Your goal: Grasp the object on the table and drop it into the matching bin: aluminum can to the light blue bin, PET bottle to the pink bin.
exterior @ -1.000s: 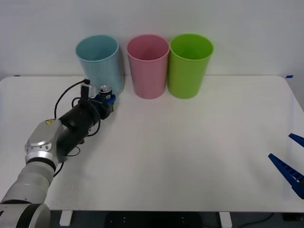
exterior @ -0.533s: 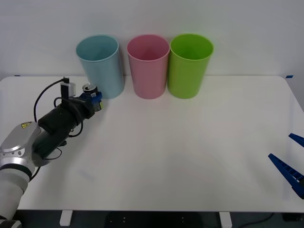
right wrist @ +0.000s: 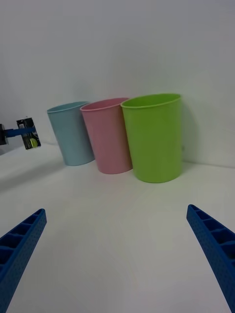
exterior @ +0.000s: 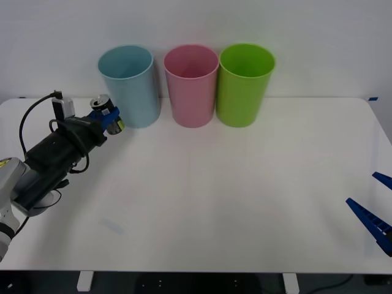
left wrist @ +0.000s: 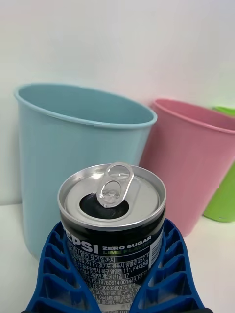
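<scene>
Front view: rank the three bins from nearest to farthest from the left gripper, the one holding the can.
From the left gripper, shut on the Pepsi can at the table's far left:
1. Light blue bin, just beside the gripper, leftmost in the row.
2. Pink bin, in the middle.
3. Green bin, rightmost in the row.

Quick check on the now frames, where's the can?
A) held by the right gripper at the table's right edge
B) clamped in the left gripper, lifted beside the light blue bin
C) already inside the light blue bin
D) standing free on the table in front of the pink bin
B: the left gripper is shut on the aluminum can, holding it off the table next to the light blue bin, outside its rim.
</scene>
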{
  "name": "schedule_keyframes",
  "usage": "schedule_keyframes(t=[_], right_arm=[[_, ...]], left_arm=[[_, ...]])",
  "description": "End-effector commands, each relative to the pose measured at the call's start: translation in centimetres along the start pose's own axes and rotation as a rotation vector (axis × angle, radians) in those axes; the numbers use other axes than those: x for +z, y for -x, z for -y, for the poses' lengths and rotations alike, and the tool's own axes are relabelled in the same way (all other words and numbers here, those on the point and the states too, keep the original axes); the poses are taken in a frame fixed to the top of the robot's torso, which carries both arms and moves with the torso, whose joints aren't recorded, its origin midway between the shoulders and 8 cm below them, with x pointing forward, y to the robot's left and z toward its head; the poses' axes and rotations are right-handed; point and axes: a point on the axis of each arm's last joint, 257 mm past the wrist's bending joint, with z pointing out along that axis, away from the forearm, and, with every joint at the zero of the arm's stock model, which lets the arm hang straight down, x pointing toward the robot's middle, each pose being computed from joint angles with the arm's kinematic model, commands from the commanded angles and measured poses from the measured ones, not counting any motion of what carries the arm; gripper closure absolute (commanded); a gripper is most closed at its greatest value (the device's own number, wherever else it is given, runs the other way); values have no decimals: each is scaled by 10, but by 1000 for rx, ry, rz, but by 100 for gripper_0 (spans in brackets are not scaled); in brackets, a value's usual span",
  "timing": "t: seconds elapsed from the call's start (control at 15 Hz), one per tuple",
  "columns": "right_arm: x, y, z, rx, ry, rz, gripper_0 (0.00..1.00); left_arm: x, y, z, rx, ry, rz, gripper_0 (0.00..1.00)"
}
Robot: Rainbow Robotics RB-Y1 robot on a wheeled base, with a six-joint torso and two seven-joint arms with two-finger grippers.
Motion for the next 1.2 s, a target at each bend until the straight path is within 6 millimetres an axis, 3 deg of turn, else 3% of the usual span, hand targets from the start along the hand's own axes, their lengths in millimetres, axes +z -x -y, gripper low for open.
schedule_keyframes(t=[0.07, 0.4, 0.67, 0.93, 1.2], right_arm=[[0, 0, 0, 0, 0, 0, 0], [0, 0, 0, 0, 0, 0, 0], [0, 0, 0, 0, 0, 0, 0], [0, 0, 0, 0, 0, 0, 0], [0, 0, 0, 0, 0, 0, 0]], left_arm=[[-11, 22, 7, -11, -34, 37, 100], [-24, 61, 14, -25, -73, 88, 100], [-24, 108, 17, -80, -90, 143, 99], [-7, 141, 12, -79, -56, 186, 99], [15, 159, 12, -66, -37, 201, 99]])
